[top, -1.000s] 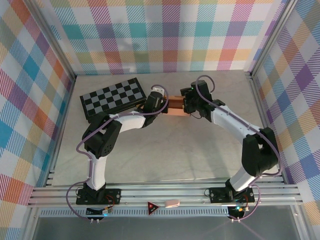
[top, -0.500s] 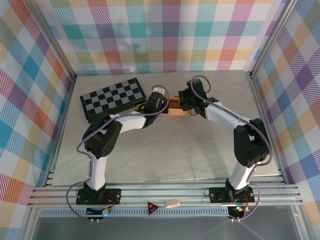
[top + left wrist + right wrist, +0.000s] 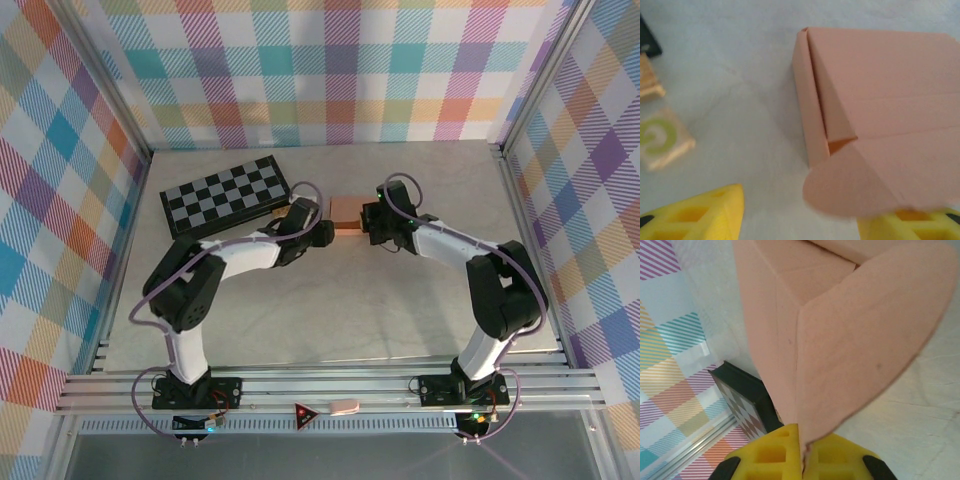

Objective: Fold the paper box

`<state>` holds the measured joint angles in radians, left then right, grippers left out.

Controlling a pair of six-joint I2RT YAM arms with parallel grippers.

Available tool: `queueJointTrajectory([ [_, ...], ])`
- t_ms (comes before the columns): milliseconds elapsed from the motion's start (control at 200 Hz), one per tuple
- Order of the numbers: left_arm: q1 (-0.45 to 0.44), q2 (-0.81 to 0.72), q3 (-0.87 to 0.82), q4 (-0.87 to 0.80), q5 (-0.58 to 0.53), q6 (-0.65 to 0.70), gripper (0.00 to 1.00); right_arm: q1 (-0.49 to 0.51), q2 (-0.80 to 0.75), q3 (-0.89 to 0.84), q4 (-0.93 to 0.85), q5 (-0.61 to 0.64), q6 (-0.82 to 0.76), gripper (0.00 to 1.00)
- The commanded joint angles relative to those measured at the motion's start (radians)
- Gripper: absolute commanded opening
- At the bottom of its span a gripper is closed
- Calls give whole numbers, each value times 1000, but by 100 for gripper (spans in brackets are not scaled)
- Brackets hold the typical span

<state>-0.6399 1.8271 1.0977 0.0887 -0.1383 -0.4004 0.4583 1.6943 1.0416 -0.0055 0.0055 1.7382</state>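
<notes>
Plaid-walled cell, pale worktop: closing the paper box's (image 3: 346,210) end flaps seems the step in hand.
The box sits centre-far, just right of the checkerboard (image 3: 228,195); right fingers (image 3: 770,457) pinched together on its rounded flap; left fingers (image 3: 705,215) apart at the other end; next, likely tucking that flap inside.

The pale table (image 3: 300,320) bears a checkerboard (image 3: 228,196), the paper box (image 3: 346,210) and a lettered block (image 3: 662,142).
</notes>
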Motion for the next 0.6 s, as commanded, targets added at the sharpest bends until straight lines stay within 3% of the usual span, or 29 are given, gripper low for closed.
queueJointTrajectory([
  [0,-9,-120,-40,-85,58,-112,59,-6,-36,-43,41,-20,-33,2],
  [140,-10,-195,-30,-181,93,-159,59,-8,-24,-84,100,-39,-37,9],
  [305,-4,-228,74,-354,84,-168,59,-10,-84,-44,-24,-32,-100,38],
  [420,19,-206,185,-544,92,-172,59,-22,-151,34,-222,-36,-259,56],
  [595,64,-144,350,-725,121,-113,59,-93,-263,141,-480,-62,-577,66],
])
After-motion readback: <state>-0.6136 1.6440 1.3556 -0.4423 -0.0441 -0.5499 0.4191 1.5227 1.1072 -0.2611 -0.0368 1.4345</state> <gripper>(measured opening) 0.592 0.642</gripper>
